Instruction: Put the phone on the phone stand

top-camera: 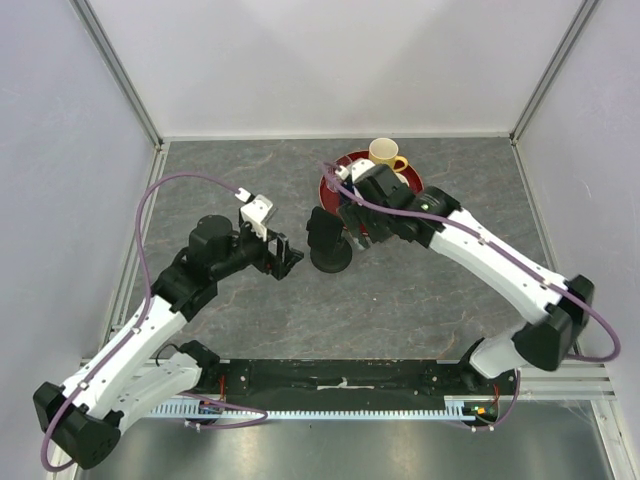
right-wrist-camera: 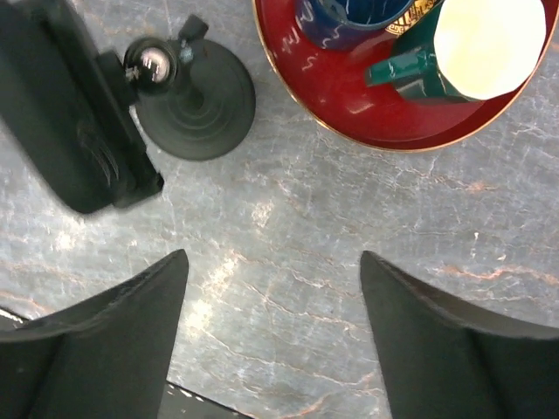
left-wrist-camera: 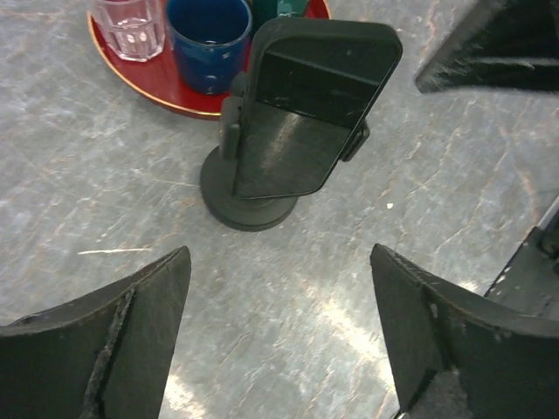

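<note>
Phone [left-wrist-camera: 314,105] is resting tilted in the phone stand [left-wrist-camera: 251,214], near the red tray [left-wrist-camera: 162,80]. I am holding my left claw [left-wrist-camera: 278,257] and right claw [right-wrist-camera: 272,257] spread, gripping nothing. Any retreat should avoid brushing the phone.

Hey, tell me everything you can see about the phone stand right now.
The phone stand is matte black, plastic by its look: a round disc base, a short upright stem, a shiny ball joint at its top and a cradle. It stands upright on the grey marbled table, close beside the red tray but apart from it. The phone sits in the cradle, leaning back, screen dark. Nothing else touches it.
</note>
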Motion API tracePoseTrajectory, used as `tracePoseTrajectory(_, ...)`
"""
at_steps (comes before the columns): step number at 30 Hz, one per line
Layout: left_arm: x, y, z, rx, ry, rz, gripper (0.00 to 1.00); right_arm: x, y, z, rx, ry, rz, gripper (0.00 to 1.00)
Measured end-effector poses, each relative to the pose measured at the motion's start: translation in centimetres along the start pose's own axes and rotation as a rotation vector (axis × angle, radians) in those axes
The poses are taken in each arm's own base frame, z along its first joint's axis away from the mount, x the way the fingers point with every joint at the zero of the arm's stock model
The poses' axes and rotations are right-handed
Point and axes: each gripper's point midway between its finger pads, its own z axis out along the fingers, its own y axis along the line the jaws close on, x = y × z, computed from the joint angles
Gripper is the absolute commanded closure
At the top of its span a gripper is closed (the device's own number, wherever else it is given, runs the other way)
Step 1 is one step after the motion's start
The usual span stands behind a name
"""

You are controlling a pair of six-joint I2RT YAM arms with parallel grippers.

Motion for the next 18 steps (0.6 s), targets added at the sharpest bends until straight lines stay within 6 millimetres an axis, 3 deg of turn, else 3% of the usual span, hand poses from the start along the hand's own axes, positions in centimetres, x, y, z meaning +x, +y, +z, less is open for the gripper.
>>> tracePoseTrajectory(3, 0.1, -0.7, 1.0, 0.041, 0.018, -0.037, 0.07, 1.3, -0.1, -1.7, -0.029, -0.038, 0.013, 0.02)
tracePoseTrajectory(6, -0.1, -1.1, 2.3, 0.059, 0.047, -0.045, 0.06, 2.1, -0.4, -4.0, -0.061, -0.107, 0.034, 0.02)
tracePoseTrajectory(10, -2.6, -1.5, 3.7, 0.076, 0.037, -0.030, 0.05, 2.5, -0.6, -6.4, -0.095, -0.197, 0.068, 0.02)
tracePoseTrajectory(14, -5.0, -2.2, 5.6, 0.103, 0.016, 0.026, 0.05, 3.0, -0.6, -7.4, -0.117, -0.240, 0.088, 0.02)
tracePoseTrajectory(18, -4.5, -2.9, 7.9, 0.120, 0.060, 0.079, 0.04, 3.7, -0.7, -7.6, -0.123, -0.245, 0.097, 0.02)
